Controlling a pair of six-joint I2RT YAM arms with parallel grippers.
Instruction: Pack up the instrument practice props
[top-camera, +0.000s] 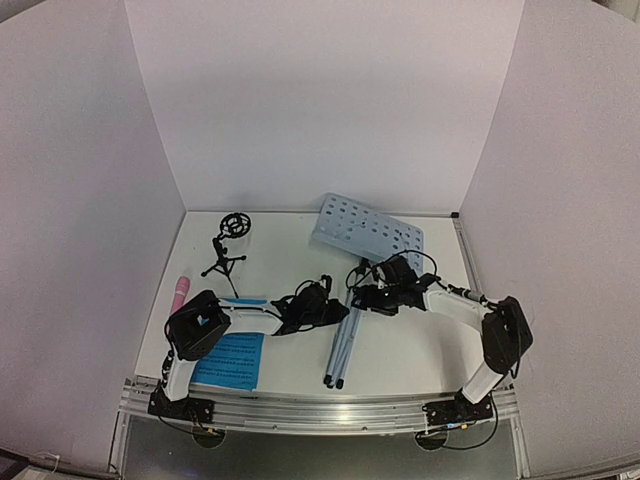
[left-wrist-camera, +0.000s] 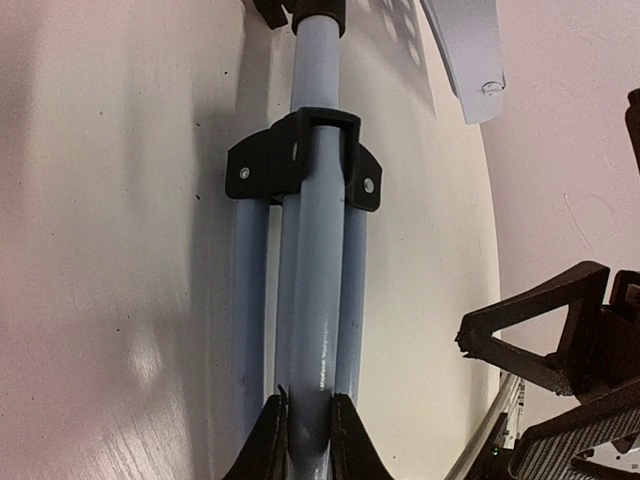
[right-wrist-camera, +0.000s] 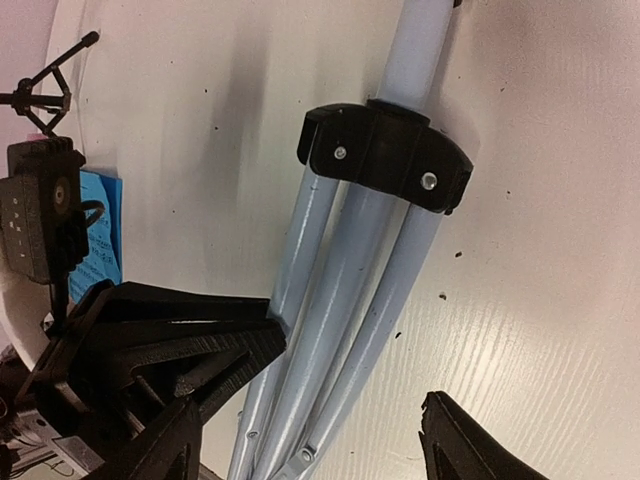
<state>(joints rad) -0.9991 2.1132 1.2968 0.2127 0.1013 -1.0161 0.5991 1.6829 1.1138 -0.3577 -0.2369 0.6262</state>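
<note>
The pale perforated music stand (top-camera: 366, 231) lies flat on the table with its silver tripod legs (top-camera: 341, 345) folded together and pointing toward the near edge. My left gripper (top-camera: 322, 306) (left-wrist-camera: 309, 425) is shut on the middle tube (left-wrist-camera: 318, 300), below the black collar (left-wrist-camera: 304, 162). My right gripper (top-camera: 376, 296) (right-wrist-camera: 310, 445) stands open, its jaws to the right of the legs (right-wrist-camera: 350, 300) just below the collar (right-wrist-camera: 385, 155). The pink toy microphone (top-camera: 179, 293) lies at the left edge. The black tripod mic stand (top-camera: 228, 250) stands upright at the back left. Blue sheet-music pages (top-camera: 229, 361) lie under the left arm.
White walls enclose the table on three sides. A metal rail (top-camera: 320, 410) runs along the near edge by both arm bases. The left gripper's fingers (right-wrist-camera: 190, 335) show in the right wrist view, close beside my right gripper's left finger.
</note>
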